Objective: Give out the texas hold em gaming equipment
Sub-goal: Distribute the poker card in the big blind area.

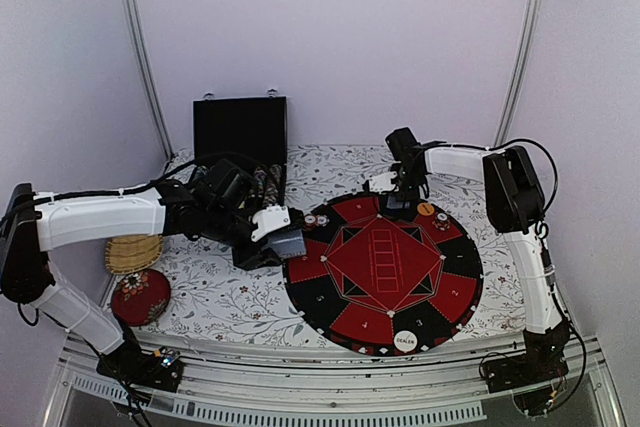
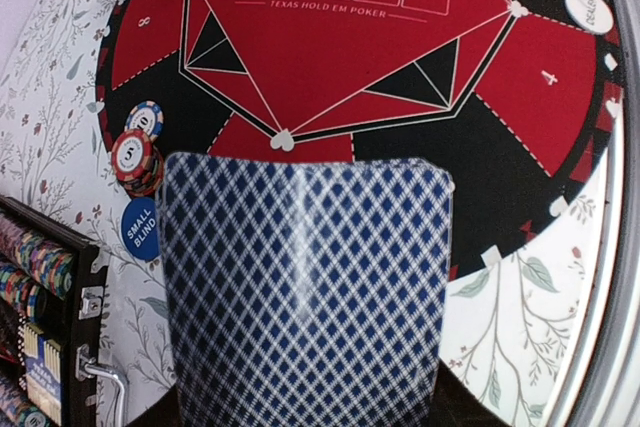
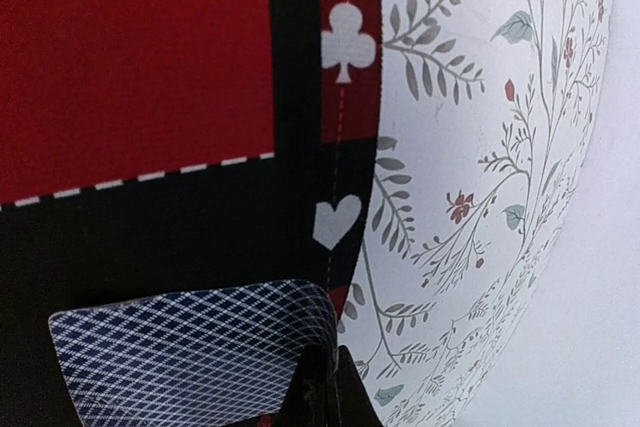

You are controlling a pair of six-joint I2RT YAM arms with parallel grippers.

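Observation:
My left gripper [image 1: 272,240] holds a pack of playing cards [image 1: 290,245] over the left rim of the round red-and-black mat [image 1: 330,299]. In the left wrist view the diamond-patterned card back [image 2: 305,287] hides the fingers. My right gripper [image 1: 398,199] is at the mat's far edge, shut on the corner of a single face-down card [image 3: 190,357], just above the mat's black rim [image 3: 150,247]. Two small stacks of striped chips [image 2: 137,152] and a blue SMALL BLIND button [image 2: 139,228] lie by the mat's left edge. A white DEALER button [image 1: 405,341] sits at the near rim, an orange button [image 1: 426,209] at the far rim.
The open black chip case [image 1: 240,132] stands at the back left, its chip rows [image 2: 35,267] close to my left gripper. A woven basket [image 1: 133,252] and a red round cushion [image 1: 140,295] lie at the left. The floral cloth [image 3: 480,147] covers the table.

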